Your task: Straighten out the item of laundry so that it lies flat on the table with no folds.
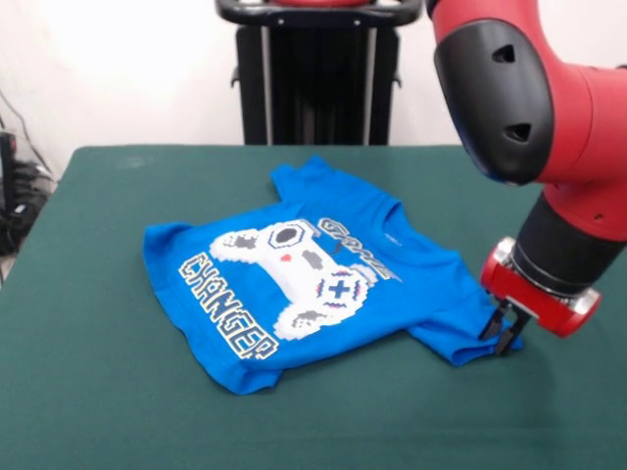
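Note:
The bright blue T-shirt (304, 284) lies near the middle of the dark green table (98, 392), print side up, with a white game controller and "GAME CHANGER" lettering. It is turned at an angle, collar toward the far side. Its upper part is rumpled and its hem at the lower left is uneven. My gripper (502, 335) is down at the table surface on the tip of the shirt's right-hand sleeve (460, 328). Its black fingers (493, 325) stand close together, pinched on the sleeve's edge.
The red and black arm (529, 88) comes down at the upper right, above the table's right side. The black pedestal (313, 69) stands behind the far edge. Cables are beyond the table's left side (20, 196).

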Controlling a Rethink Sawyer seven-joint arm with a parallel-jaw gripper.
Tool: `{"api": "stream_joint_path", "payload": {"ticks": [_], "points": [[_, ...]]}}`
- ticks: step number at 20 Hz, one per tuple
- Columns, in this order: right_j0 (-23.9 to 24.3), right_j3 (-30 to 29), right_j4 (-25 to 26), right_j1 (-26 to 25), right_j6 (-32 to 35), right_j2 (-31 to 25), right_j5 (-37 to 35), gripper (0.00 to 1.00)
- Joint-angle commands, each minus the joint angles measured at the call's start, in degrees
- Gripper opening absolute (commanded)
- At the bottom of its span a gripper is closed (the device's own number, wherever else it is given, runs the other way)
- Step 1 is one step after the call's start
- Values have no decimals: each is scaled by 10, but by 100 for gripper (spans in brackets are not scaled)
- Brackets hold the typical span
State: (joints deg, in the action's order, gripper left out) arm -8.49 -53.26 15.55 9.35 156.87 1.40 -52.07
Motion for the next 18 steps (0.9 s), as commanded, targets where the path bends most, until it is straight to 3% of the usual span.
{"api": "stream_joint_path", "payload": {"ticks": [1,12,18], "points": [[-25,24,-28,-40,2,-77,36,0],[-11,4,-58,-10,-16,-110,40,0],[-27,9,-68,18,-3,-87,-59,0]]}}
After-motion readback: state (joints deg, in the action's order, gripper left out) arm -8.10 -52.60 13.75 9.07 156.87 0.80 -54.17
